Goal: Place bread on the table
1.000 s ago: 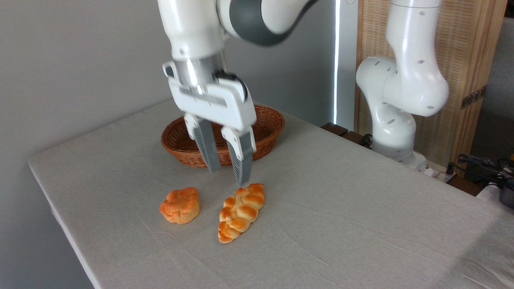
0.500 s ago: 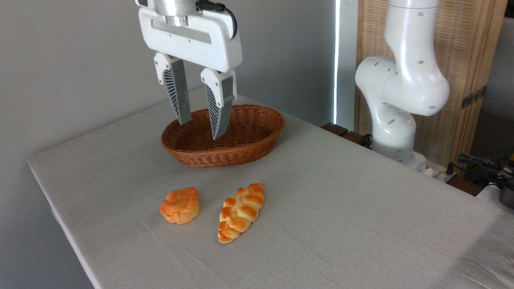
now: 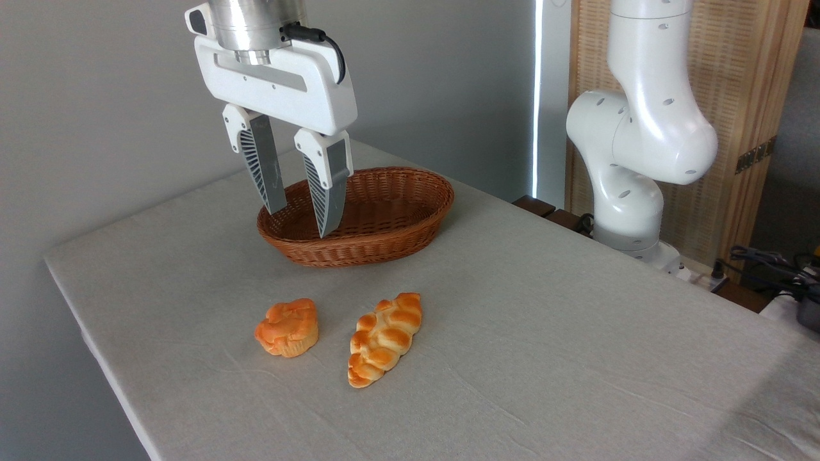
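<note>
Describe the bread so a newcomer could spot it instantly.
Start at the wicker basket at the table's far side, then come toward the camera to two orange pastries. The bread is the right one: long, braided, tapered, unlike the round muffin.

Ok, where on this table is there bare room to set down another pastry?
The widest bare stretch of table runs right of the bread, toward the arm's base. A narrower strip lies between the basket and the muffin. The gripper hovers well above the table, only overlapping the basket's left end in view.
</note>
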Controlling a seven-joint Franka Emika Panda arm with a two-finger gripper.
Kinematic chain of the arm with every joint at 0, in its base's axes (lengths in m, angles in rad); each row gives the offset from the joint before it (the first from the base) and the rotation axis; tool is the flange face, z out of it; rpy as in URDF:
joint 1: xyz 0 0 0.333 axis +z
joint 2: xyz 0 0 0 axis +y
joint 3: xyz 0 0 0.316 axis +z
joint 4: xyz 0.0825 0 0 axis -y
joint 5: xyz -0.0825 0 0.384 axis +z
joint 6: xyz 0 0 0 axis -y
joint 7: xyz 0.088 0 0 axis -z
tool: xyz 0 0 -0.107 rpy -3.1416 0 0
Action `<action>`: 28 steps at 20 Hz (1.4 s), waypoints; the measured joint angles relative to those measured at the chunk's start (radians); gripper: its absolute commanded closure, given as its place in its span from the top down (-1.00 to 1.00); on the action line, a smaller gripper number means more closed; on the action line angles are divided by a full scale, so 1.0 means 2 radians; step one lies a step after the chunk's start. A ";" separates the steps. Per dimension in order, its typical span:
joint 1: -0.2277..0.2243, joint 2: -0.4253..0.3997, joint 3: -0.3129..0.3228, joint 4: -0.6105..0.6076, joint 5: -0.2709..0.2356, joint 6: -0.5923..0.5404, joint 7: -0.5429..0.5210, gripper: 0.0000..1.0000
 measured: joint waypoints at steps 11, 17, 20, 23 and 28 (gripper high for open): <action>0.017 0.000 0.001 0.003 0.000 0.000 0.011 1.00; 0.017 0.000 0.000 0.003 0.000 -0.001 0.049 1.00; 0.017 0.000 0.001 0.003 0.000 -0.001 0.072 1.00; 0.018 0.000 0.002 0.003 0.000 -0.004 0.093 1.00; 0.018 0.000 0.003 0.003 0.000 -0.011 0.121 1.00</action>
